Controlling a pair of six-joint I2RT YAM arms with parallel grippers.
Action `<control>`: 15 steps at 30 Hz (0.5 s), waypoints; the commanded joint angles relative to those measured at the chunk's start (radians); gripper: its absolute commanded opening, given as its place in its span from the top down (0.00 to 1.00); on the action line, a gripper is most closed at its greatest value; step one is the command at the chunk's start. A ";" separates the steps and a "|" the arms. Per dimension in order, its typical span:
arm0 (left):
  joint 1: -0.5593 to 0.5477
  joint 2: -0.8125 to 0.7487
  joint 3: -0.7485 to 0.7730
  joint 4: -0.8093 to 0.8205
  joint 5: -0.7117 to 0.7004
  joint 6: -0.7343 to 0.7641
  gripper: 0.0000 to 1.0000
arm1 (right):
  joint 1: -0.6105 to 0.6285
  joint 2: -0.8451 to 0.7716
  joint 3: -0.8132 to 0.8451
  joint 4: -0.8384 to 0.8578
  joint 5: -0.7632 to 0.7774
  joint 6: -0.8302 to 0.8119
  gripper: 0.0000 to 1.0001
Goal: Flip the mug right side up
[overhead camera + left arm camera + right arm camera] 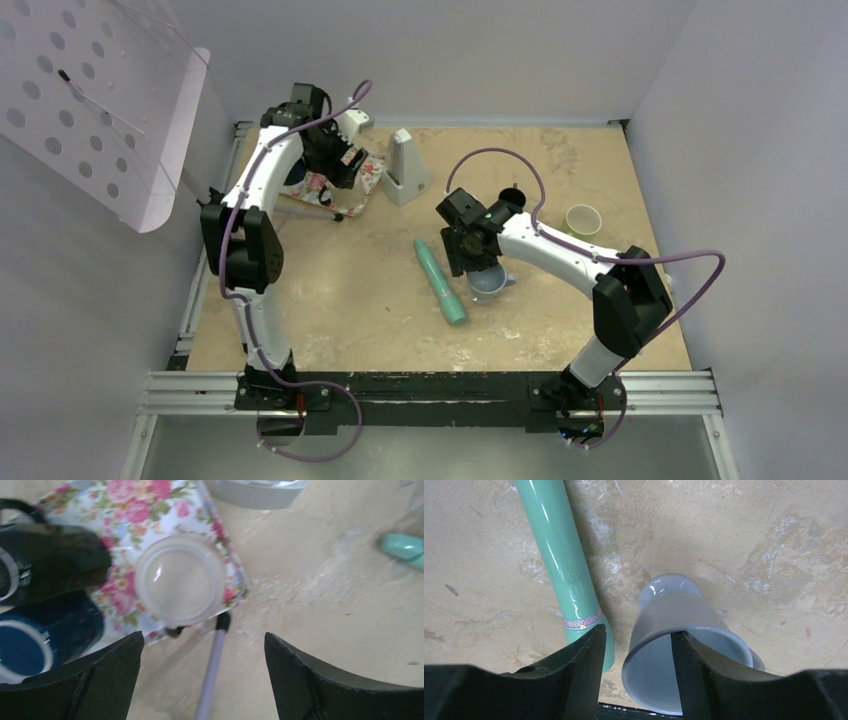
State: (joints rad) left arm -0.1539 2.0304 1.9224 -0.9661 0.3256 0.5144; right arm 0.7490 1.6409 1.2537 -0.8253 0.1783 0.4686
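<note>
- Your right claw [636,632] is half spread, straddling the near wall of the mug [674,605]. One finger [689,655] sits over the mug's mouth, the other outside it.
- A sliver of bench [350,300] shows between the outer finger and the mug wall, so nothing is clamped. Whether the inner finger touches the mug, you can't tell.
- The mug is directly under this claw, mouth facing up at the wrist camera and its narrow foot toward the bench. You can't tell whether it stands flat or leans.
- Watch the teal tube [559,555]. It lies flat just beside the outer finger, on the left arm's side, with its banded end close to the mug but apart from it.
- Beyond the claw, well clear of it, sits a pale green cup [583,219].
- A white wedge-shaped stand [405,168] is far off between the two claws.
- Your left claw [202,637] is spread wide and holds nothing, hanging above the bench's far left corner.
- Ahead of its fingers lies a floral cloth [150,510] with a cream-white round cup [180,577] on it.
- A lilac rod [212,670] runs under the gap between the fingers.
- Blurred black [50,565] and blue [30,640] things sit beside the cloth; you can't tell what they are.
</note>
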 commanded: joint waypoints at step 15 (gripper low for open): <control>0.137 0.092 -0.105 0.225 -0.020 0.197 0.27 | 0.003 0.010 0.100 0.021 0.016 -0.045 0.45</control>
State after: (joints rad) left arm -0.0109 2.0892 1.7866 -0.8597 0.2619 0.7204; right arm 0.7490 1.6478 1.3098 -0.8223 0.1886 0.4461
